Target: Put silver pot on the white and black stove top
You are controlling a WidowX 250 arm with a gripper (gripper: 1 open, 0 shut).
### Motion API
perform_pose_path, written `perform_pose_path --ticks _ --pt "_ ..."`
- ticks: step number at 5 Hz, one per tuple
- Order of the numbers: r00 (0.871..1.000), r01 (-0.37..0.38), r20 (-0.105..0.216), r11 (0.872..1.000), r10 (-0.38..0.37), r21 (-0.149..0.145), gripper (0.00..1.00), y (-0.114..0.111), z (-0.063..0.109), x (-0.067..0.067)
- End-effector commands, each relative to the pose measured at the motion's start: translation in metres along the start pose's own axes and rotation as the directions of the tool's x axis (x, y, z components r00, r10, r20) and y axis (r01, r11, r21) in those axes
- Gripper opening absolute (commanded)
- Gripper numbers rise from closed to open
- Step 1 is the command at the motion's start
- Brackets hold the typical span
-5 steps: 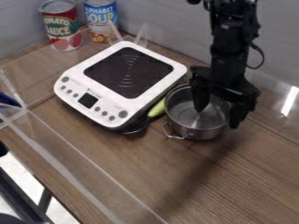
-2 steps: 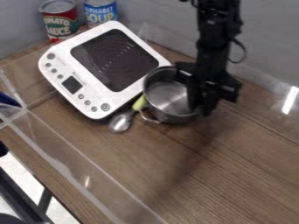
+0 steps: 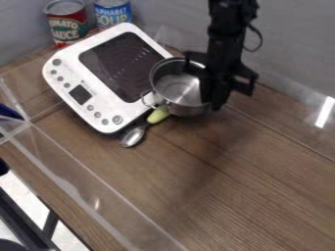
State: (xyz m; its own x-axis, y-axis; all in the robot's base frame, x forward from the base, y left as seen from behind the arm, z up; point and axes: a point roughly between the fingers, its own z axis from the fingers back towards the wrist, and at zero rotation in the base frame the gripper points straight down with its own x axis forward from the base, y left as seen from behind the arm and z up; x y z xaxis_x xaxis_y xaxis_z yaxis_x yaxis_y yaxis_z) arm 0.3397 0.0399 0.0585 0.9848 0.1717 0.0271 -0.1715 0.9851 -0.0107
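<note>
Silver pot (image 3: 177,85) clamped at right rim by gripper (image 3: 214,86), overlapping stove top (image 3: 112,64) edge.

On my counter (image 3: 249,186) I count one silver pot (image 3: 179,86), one white and black stove top (image 3: 112,74) and one spoon (image 3: 141,129). Two labelled cans (image 3: 69,22) stand at the back left corner. I have one tool (image 3: 213,90).
</note>
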Motion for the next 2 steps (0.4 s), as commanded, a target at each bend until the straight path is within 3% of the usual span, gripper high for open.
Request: perform_pose_path --ticks 1,2 --pt "0.994 -0.046 0.101 0.999 0.046 0.002 0.0 0.011 0.044 -0.003" --pt "0.993 -0.052 0.103 0.999 0.052 0.002 0.0 0.008 0.05 -0.016"
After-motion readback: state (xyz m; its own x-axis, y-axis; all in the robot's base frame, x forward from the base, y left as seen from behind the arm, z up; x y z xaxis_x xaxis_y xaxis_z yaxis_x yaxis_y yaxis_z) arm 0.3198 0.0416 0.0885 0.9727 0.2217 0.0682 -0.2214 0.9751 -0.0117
